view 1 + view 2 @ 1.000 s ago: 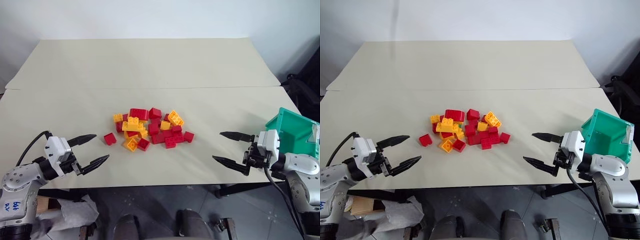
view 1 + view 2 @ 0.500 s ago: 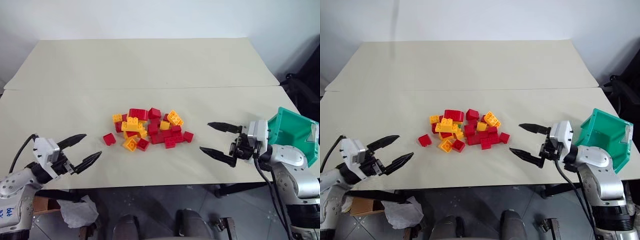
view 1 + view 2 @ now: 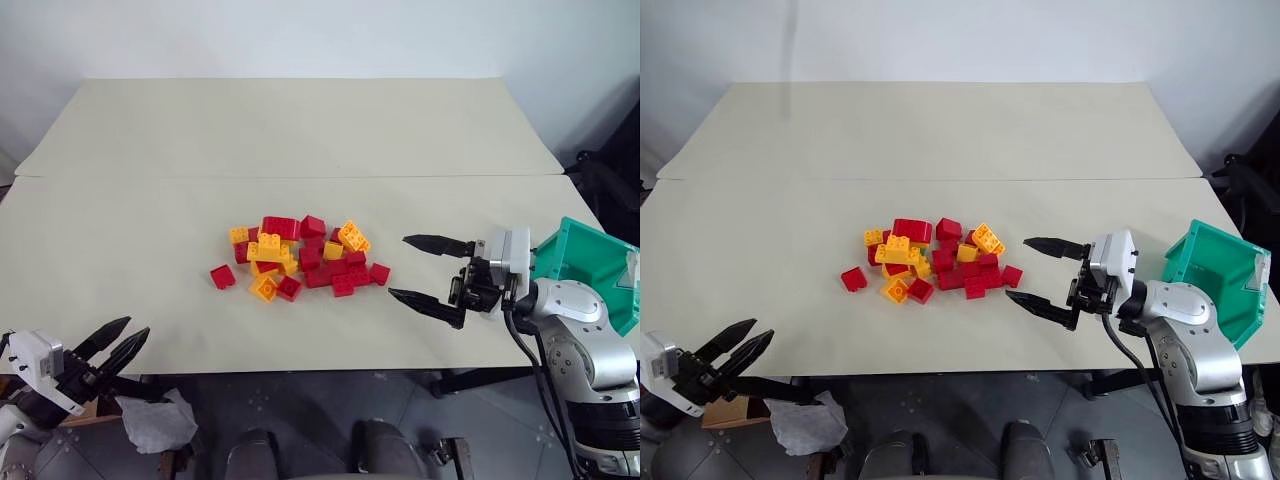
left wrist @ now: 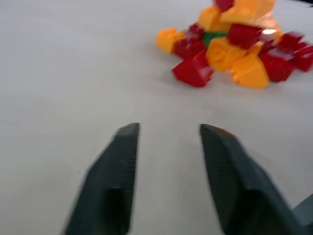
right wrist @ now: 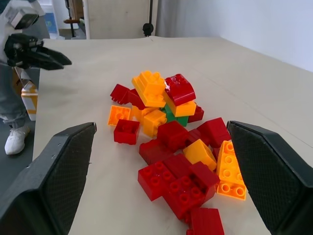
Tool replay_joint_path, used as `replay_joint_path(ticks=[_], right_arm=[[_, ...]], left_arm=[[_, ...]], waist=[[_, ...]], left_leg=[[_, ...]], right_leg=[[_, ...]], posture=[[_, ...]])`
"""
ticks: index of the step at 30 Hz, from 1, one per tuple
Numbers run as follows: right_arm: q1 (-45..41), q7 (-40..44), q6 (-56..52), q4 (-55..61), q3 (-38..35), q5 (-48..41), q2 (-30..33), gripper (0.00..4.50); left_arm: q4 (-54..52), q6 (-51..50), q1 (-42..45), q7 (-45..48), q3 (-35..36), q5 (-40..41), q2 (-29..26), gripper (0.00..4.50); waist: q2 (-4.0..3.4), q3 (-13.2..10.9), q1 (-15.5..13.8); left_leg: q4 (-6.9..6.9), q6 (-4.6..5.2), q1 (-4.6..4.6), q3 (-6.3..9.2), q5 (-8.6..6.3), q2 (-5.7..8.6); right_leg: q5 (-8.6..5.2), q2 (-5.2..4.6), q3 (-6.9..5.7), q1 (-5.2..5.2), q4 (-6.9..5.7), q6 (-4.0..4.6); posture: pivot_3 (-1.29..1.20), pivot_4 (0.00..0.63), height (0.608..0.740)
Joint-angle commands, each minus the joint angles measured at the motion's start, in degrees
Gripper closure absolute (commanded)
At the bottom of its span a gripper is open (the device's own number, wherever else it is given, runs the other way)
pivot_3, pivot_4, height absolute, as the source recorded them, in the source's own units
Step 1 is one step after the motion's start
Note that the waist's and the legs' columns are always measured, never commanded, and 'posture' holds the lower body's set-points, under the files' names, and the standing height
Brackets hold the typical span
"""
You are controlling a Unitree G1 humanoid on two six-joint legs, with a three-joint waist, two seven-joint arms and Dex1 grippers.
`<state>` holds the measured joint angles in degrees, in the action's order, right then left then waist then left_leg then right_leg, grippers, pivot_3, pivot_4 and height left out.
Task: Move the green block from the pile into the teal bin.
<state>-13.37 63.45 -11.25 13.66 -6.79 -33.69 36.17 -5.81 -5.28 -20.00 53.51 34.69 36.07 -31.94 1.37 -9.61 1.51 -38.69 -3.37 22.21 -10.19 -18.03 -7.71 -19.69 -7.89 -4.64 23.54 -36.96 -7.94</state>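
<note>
A robot's right gripper (image 3: 430, 270) hovers just beside the pile (image 3: 298, 259) of red and orange bricks on a beige table (image 3: 300, 130), its 2 black fingers spread wide and empty, pointing level at the heap. The green block (image 5: 169, 115) sits buried near the middle of the pile, wedged under a red and an orange brick, with only a sliver showing in both wrist views; from the head cameras it is all but hidden. The teal bin (image 3: 590, 262) stands tilted at the table's right edge, just behind the right arm and well apart from the pile. The left gripper (image 3: 112, 345) hangs low off the table's near left corner, its fingers a narrow gap apart and holding nothing.

By this evidence the task has barely begun: nothing is grasped, the green block lies untouched and the bin appears empty as far as its visible inside shows. Still ahead are clearing or reaching past the covering bricks, gripping the green one, and carrying it right to the bin.
</note>
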Motion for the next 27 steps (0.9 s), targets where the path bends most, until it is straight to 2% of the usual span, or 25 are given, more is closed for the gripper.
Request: replay_joint_path(ticks=[1,3,7,9,15,21,27], right_arm=[[0.01,0.88,1.22,-0.15,-1.37,0.18,1.21,0.0],[0.5,0.92,1.42,-0.5,-1.97,0.43,1.48,0.0],[4.08,1.06,2.49,-0.11,-3.31,1.42,2.4,0.0],[5.79,0.34,2.98,0.77,-3.9,1.65,2.39,0.0],[8.76,-2.54,3.32,3.87,-5.57,1.52,1.97,0.0],[11.64,-5.59,3.62,6.83,-6.42,1.46,1.24,0.0],[13.76,-8.14,3.86,8.86,-6.21,1.76,0.27,0.0]], left_arm=[[-5.32,-0.9,0.27,2.57,-3.0,0.4,-2.11,3.79],[-7.61,-1.59,3.1,3.58,-6.88,-0.83,-3.73,4.44],[-7.09,-3.7,15.7,7.02,-19.68,-6.3,-8.56,4.48],[-3.25,-5.73,24.77,8.72,-26.14,-7.84,-7.98,4.48],[9.9,-6.69,42.51,8.75,-35.93,-13.31,-2.57,4.48],[23.99,-3.54,54.49,1.35,-34.5,-16.58,4.12,4.48],[40.18,3.52,62.74,-8.29,-30.81,-20.78,6.07,4.48]], waist=[[0.0,0.0,0.01],[0.0,0.0,-0.08],[0.0,0.01,-1.43],[-0.02,0.02,-1.59],[-0.02,0.02,-1.41],[0.02,-0.01,-1.72],[0.09,-0.04,-2.11]], left_leg=[[0.0,0.0,-0.01,0.0,0.0,0.0],[0.0,0.0,0.0,0.0,0.0,0.0],[-0.08,0.0,0.0,0.02,0.0,0.01],[-0.1,-0.01,0.01,-0.01,-0.01,0.02],[-0.1,-0.03,0.02,-0.03,0.01,0.01],[-0.2,-0.04,0.06,0.0,0.01,0.01],[-0.22,-0.04,0.06,0.04,0.01,0.01]], right_leg=[[0.0,0.0,0.0,0.0,-0.01,0.0],[0.0,0.0,0.0,0.0,-0.02,0.0],[0.0,0.01,0.0,-0.04,0.01,0.0],[0.0,0.01,0.0,-0.07,0.03,0.0],[0.0,0.08,0.0,0.0,-0.02,0.0],[0.01,0.09,0.01,0.0,0.0,-0.02],[0.02,0.1,0.02,-0.02,0.01,-0.03]], posture=[[0.0,0.15,0.74],[0.0,0.15,0.74],[0.0,0.15,0.74],[0.0,0.15,0.74],[0.0,0.15,0.74],[0.0,0.15,0.74],[0.0,0.15,0.74]])
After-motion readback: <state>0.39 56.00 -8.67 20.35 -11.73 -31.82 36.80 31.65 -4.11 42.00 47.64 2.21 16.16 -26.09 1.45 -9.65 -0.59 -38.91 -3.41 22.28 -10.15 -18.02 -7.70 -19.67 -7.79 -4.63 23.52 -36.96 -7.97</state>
